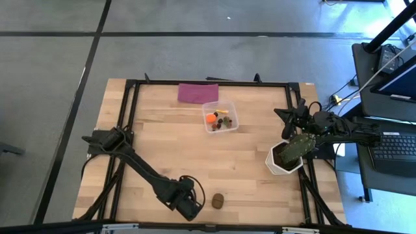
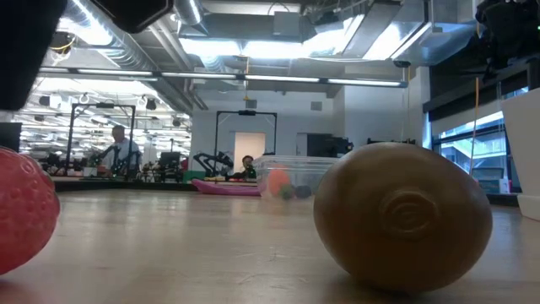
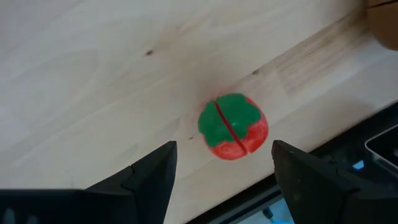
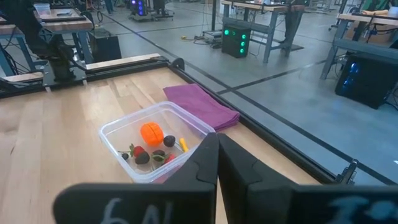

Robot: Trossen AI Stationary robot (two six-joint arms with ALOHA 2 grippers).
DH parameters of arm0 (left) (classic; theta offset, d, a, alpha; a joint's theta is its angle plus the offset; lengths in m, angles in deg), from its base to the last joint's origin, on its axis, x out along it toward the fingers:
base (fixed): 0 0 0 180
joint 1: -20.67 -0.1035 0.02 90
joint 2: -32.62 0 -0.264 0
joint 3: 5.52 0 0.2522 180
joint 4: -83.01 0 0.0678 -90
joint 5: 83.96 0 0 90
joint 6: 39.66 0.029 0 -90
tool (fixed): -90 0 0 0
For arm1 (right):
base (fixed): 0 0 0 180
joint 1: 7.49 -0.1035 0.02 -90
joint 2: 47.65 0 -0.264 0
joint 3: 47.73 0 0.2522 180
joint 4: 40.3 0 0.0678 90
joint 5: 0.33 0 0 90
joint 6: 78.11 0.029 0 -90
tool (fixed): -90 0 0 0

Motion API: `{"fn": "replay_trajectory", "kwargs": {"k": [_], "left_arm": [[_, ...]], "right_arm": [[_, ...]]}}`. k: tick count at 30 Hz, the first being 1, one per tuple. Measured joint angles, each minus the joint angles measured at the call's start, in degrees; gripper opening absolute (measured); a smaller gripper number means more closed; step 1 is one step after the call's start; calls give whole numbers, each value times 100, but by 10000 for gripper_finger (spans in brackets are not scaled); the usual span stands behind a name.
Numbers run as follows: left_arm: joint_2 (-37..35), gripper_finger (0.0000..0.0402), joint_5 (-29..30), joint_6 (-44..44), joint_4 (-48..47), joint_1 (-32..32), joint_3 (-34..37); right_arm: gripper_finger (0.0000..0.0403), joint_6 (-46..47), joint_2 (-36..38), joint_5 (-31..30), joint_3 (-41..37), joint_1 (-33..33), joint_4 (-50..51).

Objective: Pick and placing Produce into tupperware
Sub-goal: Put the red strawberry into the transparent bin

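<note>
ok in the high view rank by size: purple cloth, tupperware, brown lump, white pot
1. white pot and purple cloth, too alike to split
2. tupperware, slightly smaller
3. brown lump, clearly smallest

The left arm is stretched from its base at the table's left side toward the near edge, where the left gripper (image 1: 192, 209) is held low over the tabletop. Its two dark fingers (image 3: 152, 177) are spread well apart, pointed down at the surface, with nothing gripped between them. The right arm is folded at the table's right side, where the right gripper (image 1: 300, 122) is kept raised, its fingers (image 4: 214, 163) pressed together with nothing held.
</note>
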Motion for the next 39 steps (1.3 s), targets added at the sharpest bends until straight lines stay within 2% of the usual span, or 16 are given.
{"fn": "replay_trajectory", "kwargs": {"k": [13, 18, 22, 25, 39], "left_arm": [[-22, 254, -37, -4, 143, -69, -2], [-24, 285, -44, 130, 153, -139, -2], [-26, 320, -251, 876, 256, -158, -2], [-28, 335, -341, 1038, 260, -164, -2], [-31, 339, -343, 749, 382, -200, -2]], "right_arm": [[9, 0, 0, 0, 0, 0, 18], [9, -1, 0, 0, 0, 0, 20], [9, 0, 0, 0, 0, 0, 22], [9, -1, 0, 0, 0, 0, 24], [9, 0, 0, -1, 0, -1, 29]]}}
